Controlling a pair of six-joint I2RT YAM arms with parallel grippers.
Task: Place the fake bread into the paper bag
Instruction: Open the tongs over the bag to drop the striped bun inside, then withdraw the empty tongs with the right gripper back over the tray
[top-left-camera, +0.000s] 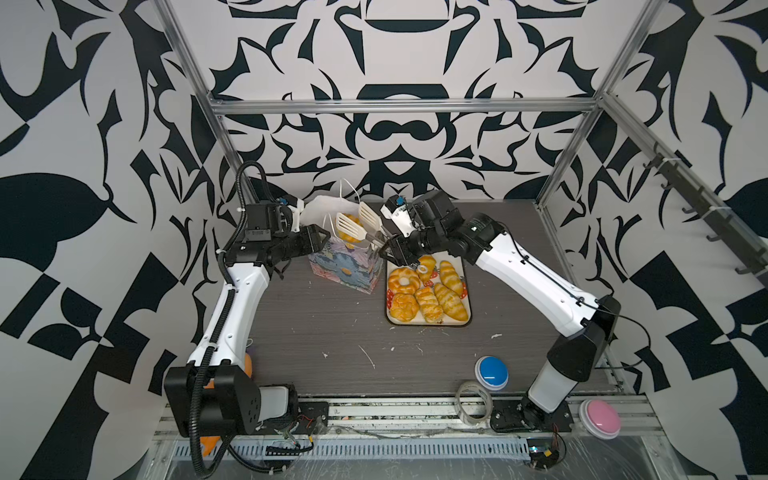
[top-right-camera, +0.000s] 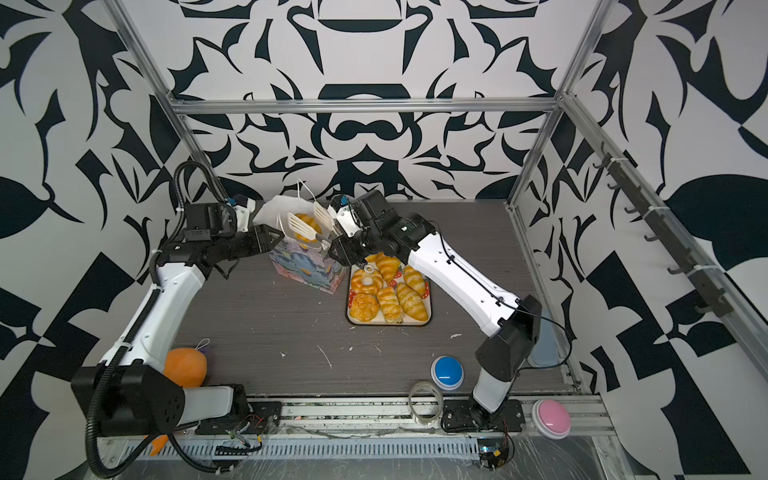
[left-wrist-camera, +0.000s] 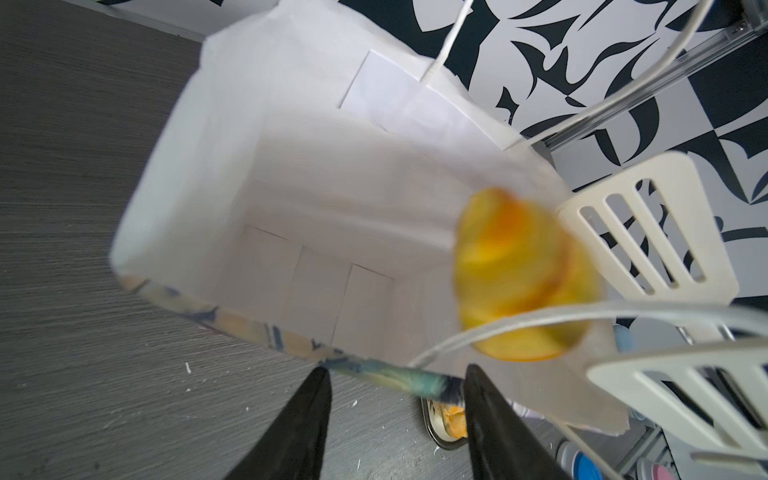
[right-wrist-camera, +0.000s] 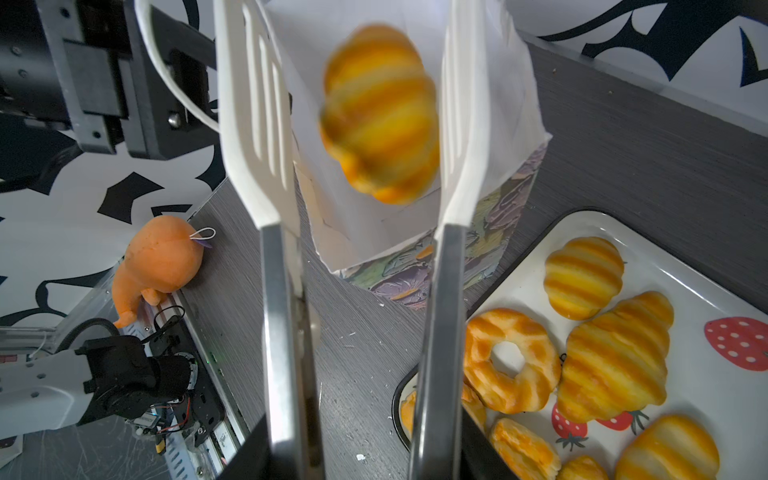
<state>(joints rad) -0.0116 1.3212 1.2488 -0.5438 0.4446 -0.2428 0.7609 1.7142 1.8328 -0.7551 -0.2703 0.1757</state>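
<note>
Pinching tongs (right-wrist-camera: 442, 316) over the paper bag (top-left-camera: 345, 270), the right claw (top-left-camera: 388, 248) frames blurred bread (right-wrist-camera: 380, 112); left claw (left-wrist-camera: 397, 372) spread.

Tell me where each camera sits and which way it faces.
Both top views: high above the front edge, looking down and back across the table; the left arm and right arm show whole.
Left wrist: on the left arm, looking down into the paper bag; the left tool pokes in, jaws apart.
Right wrist: on the right arm, looking along the tongs toward the bag; the right tool grips them.
Shared: both wrist views show the bag's mouth, the tongs' blades and one blurred bread between them.
</note>
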